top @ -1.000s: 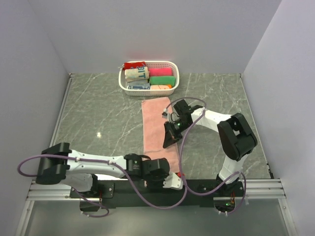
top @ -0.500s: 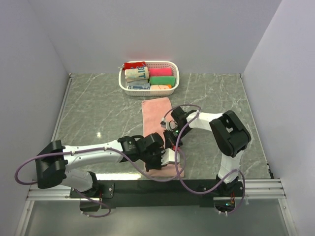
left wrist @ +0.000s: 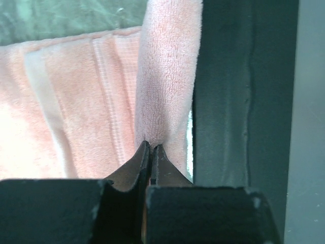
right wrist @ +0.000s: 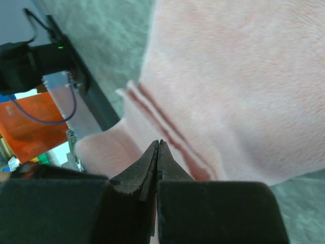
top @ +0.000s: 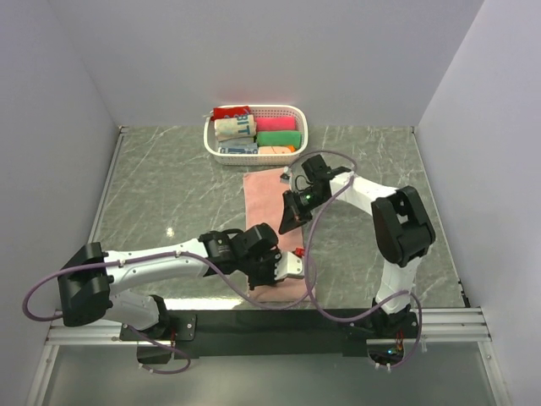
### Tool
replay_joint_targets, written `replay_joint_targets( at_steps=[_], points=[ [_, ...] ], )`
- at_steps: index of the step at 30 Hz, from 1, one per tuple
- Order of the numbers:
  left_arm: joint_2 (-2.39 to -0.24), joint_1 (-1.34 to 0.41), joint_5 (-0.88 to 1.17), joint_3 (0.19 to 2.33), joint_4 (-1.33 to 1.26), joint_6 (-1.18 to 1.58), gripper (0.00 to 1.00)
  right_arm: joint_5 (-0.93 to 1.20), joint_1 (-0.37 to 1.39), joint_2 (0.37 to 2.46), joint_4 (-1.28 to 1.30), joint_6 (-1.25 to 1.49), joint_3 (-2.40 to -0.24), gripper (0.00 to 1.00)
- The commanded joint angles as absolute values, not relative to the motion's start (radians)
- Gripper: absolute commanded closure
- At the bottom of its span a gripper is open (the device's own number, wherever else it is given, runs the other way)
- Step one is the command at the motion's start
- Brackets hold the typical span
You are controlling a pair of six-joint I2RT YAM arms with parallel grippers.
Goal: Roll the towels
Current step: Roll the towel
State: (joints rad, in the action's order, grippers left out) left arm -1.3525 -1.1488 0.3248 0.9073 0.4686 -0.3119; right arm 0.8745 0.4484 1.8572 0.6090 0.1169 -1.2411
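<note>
1. Left gripper (left wrist: pixel 151 148): fingers clamped together on a raised fold of the towel (left wrist: pixel 76 101). The pinched ridge of cloth runs straight ahead of the fingertips.
2. Right gripper (right wrist: pixel 157 146): fingers pressed together, tips over the middle of the towel's width. Cannot tell whether cloth is caught between them.
3. Towel lies flat lengthwise on the table (top: pixel 169 186). Its near end is bunched at the left gripper and its far end lies beyond the right gripper, just short of the basket (top: pixel 300 127).
</note>
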Motion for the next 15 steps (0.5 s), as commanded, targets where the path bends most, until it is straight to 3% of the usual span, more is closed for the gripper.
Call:
replay_joint_targets(
  at_steps=[1, 15],
  points=[
    [-1.319, -1.126, 0.305, 0.928, 0.428, -0.342, 1.0, 0.828, 0.457, 1.939, 0.612, 0.103, -1.255, 1.0],
    [-1.413, -0.968, 0.196, 0.914, 0.288, -0.443, 1.0, 0.836, 0.459, 1.999, 0.586, 0.1, -1.241, 1.0]
  ],
)
